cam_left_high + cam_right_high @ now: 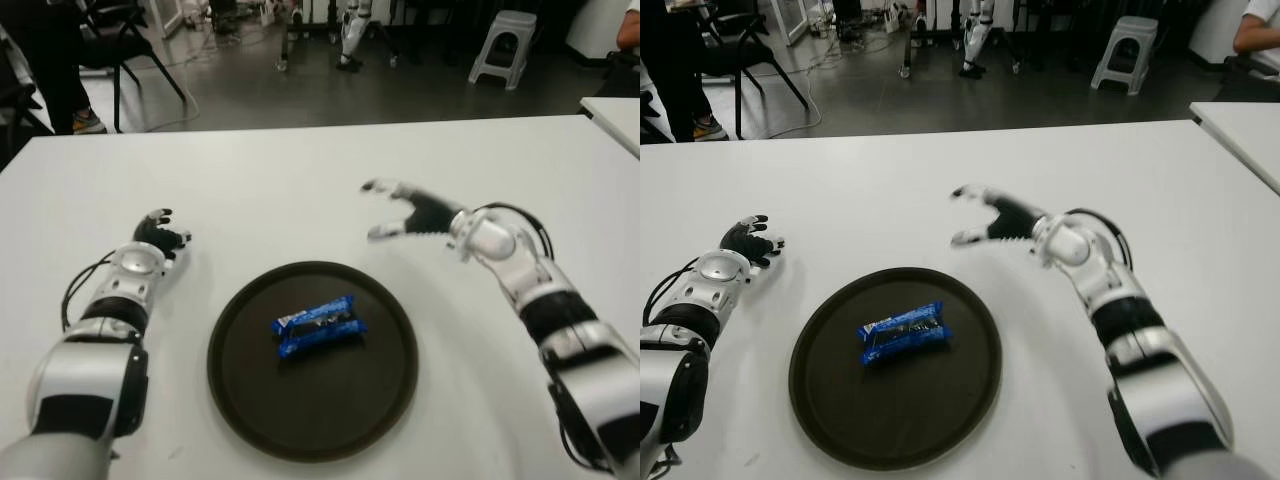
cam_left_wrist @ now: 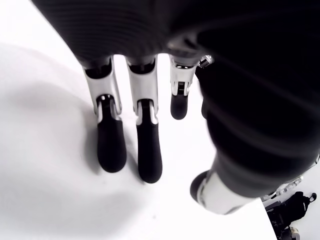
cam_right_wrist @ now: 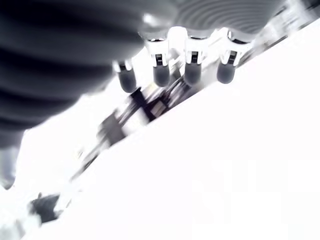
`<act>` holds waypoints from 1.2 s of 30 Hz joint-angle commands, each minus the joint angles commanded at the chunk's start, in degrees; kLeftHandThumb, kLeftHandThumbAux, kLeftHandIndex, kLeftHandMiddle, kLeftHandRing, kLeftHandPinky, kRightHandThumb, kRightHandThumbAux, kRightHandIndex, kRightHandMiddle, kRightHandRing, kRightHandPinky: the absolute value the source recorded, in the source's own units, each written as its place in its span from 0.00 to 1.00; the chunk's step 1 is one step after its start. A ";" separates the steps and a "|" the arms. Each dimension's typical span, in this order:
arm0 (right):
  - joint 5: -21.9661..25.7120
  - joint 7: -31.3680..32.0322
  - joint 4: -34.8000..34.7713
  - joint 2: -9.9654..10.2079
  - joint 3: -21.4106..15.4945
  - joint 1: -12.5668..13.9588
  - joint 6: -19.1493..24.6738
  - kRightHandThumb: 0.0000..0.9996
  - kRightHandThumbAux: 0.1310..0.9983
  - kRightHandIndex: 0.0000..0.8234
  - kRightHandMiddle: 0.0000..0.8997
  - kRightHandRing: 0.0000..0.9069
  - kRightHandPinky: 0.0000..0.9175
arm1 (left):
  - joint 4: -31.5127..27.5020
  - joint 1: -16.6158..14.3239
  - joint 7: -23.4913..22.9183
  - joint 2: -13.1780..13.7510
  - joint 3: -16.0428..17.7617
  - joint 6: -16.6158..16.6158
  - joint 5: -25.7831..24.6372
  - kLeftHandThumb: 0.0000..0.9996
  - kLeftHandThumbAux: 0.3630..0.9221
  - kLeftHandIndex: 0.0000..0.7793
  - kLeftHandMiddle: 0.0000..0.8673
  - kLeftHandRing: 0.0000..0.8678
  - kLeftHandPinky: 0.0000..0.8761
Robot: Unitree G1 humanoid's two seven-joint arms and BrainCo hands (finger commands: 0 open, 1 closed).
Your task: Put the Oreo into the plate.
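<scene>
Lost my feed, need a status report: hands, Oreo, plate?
Right hand open, empty, above the table beyond the plate. Left hand open, left of plate. Oreo lying in the plate. Nothing in the way.

white table (image 1: pixel 300 170), dark round plate (image 1: pixel 380 390) on it

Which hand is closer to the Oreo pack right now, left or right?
Right, narrowly. The right hand, fingers spread and empty, is above the table just beyond the plate's far right rim. The left hand shows left of the plate. The Oreo pack lies inside the plate.
</scene>
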 joint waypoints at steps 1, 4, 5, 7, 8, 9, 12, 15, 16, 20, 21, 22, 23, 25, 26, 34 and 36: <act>-0.18 -1.73 3.04 -0.18 -0.28 -0.85 -0.57 0.00 0.37 0.00 0.00 0.00 0.00 | 0.03 -0.03 0.02 0.01 -0.08 0.12 0.08 0.16 0.85 0.15 0.15 0.17 0.16; 0.07 -4.11 7.38 -0.38 -1.02 -2.29 -1.21 0.00 0.39 0.00 0.00 0.00 0.00 | 0.11 -0.13 0.10 0.03 -0.28 0.48 0.29 0.14 0.84 0.14 0.15 0.18 0.17; 0.17 -4.84 8.62 -0.50 -1.32 -2.86 -0.46 0.00 0.39 0.00 0.00 0.00 0.00 | 0.13 -0.19 0.13 0.04 -0.40 0.69 0.41 0.14 0.83 0.14 0.15 0.18 0.17; 0.25 -5.73 10.59 -0.57 -1.65 -3.99 1.07 0.00 0.41 0.00 0.00 0.00 0.00 | 0.13 -0.27 0.17 0.05 -0.59 0.98 0.59 0.14 0.83 0.12 0.14 0.17 0.15; 0.28 -5.93 11.24 -0.55 -1.76 -4.46 1.74 0.00 0.42 0.00 0.00 0.00 0.00 | 0.12 -0.29 0.19 0.06 -0.66 1.07 0.66 0.14 0.82 0.11 0.14 0.16 0.15; 0.57 -5.92 11.74 -0.46 -2.11 -5.04 2.97 0.00 0.42 0.00 0.00 0.00 0.00 | 0.10 -0.30 0.18 0.07 -0.74 1.14 0.74 0.14 0.82 0.10 0.14 0.16 0.14; 1.19 -6.00 12.97 -0.26 -3.05 -6.04 5.25 0.00 0.43 0.00 0.00 0.00 0.00 | 0.03 -0.28 0.08 0.16 -0.88 1.21 0.85 0.15 0.81 0.09 0.13 0.15 0.13; 2.80 -6.59 16.26 -0.88 -5.50 -7.03 8.87 0.00 0.44 0.00 0.00 0.00 0.00 | -0.06 -0.21 0.09 0.30 -1.13 1.09 1.09 0.14 0.82 0.09 0.13 0.15 0.13; 3.03 -6.91 16.99 -0.99 -5.98 -7.23 9.62 0.00 0.45 0.00 0.00 0.00 0.00 | -0.07 -0.18 0.11 0.33 -1.15 1.05 1.11 0.14 0.82 0.09 0.13 0.15 0.13; 5.27 -11.89 19.26 -0.31 -9.79 -6.22 13.40 0.00 0.47 0.00 0.00 0.00 0.00 | -0.11 -0.06 -0.22 0.46 -0.88 0.90 0.82 0.15 0.81 0.10 0.14 0.16 0.14; 5.36 -13.09 19.32 -0.15 -10.18 -5.82 13.75 0.00 0.47 0.00 0.00 0.00 0.00 | -0.13 0.01 -0.42 0.50 -0.71 0.74 0.63 0.15 0.81 0.11 0.14 0.16 0.14; 5.36 -13.94 19.37 -0.03 -10.47 -5.56 14.02 0.00 0.48 0.00 0.00 0.00 0.00 | -0.14 0.06 -0.56 0.53 -0.59 0.62 0.51 0.15 0.81 0.11 0.13 0.16 0.14; 5.27 -14.42 19.41 0.04 -10.65 -5.44 14.19 0.00 0.49 0.00 0.00 0.00 0.00 | -0.15 0.09 -0.64 0.55 -0.51 0.56 0.45 0.15 0.81 0.11 0.13 0.16 0.15; 4.78 -16.96 19.29 0.45 -10.59 -4.60 14.84 0.00 0.50 0.00 0.00 0.00 0.00 | -0.17 0.20 -0.97 0.67 -0.22 0.32 0.21 0.15 0.81 0.10 0.13 0.16 0.15; 4.48 -18.37 19.20 0.69 -10.45 -3.95 15.19 0.00 0.51 0.00 0.00 0.00 0.00 | -0.16 0.27 -1.07 0.76 -0.15 0.25 0.17 0.15 0.81 0.10 0.13 0.16 0.16; 4.02 -19.45 20.44 1.06 -10.78 -1.90 20.21 0.00 0.58 0.01 0.00 0.00 0.00 | 0.03 0.82 -1.01 1.61 -0.62 -0.06 0.86 0.15 0.82 0.13 0.14 0.17 0.18; 5.38 -17.55 20.73 1.19 -12.39 -3.26 22.38 0.00 0.59 0.02 0.00 0.00 0.00 | 0.12 0.99 -1.07 1.85 -0.81 -0.13 1.08 0.16 0.81 0.13 0.15 0.18 0.18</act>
